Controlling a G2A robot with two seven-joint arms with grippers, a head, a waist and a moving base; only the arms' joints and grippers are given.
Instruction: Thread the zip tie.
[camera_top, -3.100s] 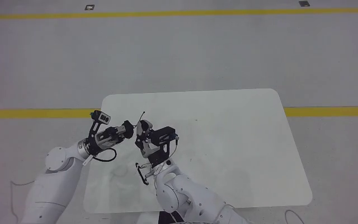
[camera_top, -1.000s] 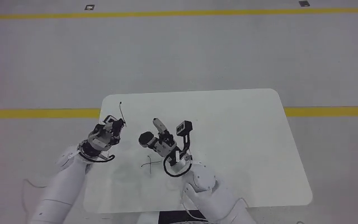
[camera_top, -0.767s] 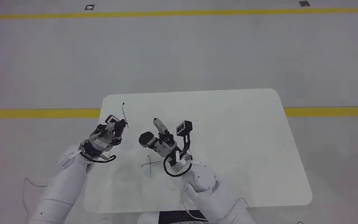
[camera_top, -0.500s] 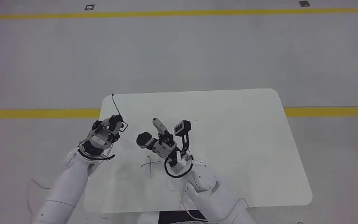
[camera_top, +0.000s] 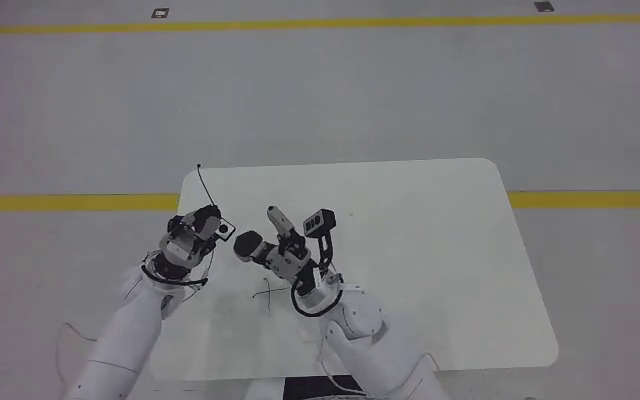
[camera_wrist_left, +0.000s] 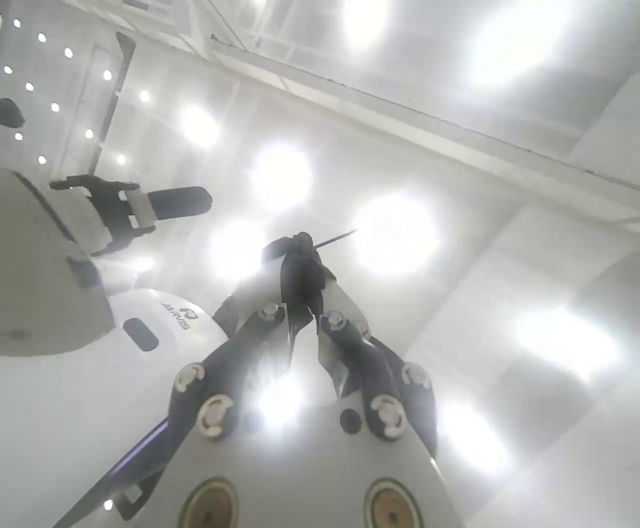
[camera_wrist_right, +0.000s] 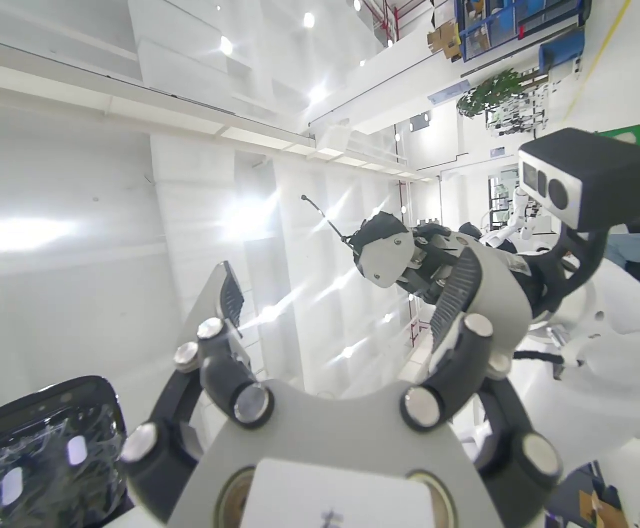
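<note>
Zip tie (camera_top: 203, 184) in left hand (camera_top: 208, 213) stands near left edge of table (camera_top: 430, 230).

You're looking up along the left pincer (camera_wrist_left: 300, 260) toward the ceiling (camera_wrist_left: 500, 210), with bright round lights (camera_wrist_left: 395, 235) glaring behind it. Its two dark fingers (camera_wrist_left: 295, 285) are pressed together at the tips, pinching the zip tie (camera_wrist_left: 336, 239). You can make out its thin black strand poking out sideways from between them. Apart from your pincer, a dark finger (camera_wrist_left: 172, 201) of the other arm juts into the frame. A long pale beam (camera_wrist_left: 400, 107) crosses the ceiling.
</note>
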